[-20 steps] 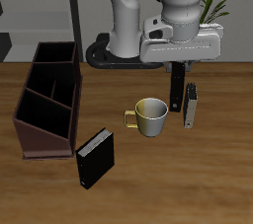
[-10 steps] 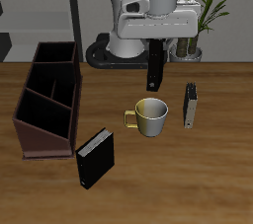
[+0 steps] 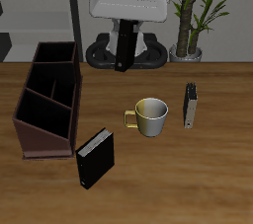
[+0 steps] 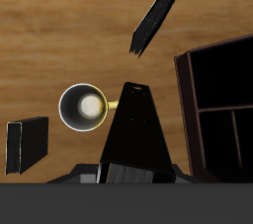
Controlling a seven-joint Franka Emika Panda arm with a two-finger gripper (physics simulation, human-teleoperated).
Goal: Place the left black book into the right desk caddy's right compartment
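Claw clamped on the left black book, hanging upright above the bench, right desk caddy toward 8 o'clock, mug at 5; risk: book's lower edge strikes caddy wall on approach.

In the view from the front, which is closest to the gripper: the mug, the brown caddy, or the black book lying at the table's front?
From the gripper, holding a slim black book:
1. Mug, mid-table.
2. Brown caddy, at the table's side; close to the mug's distance.
3. Black book at the front, farthest.
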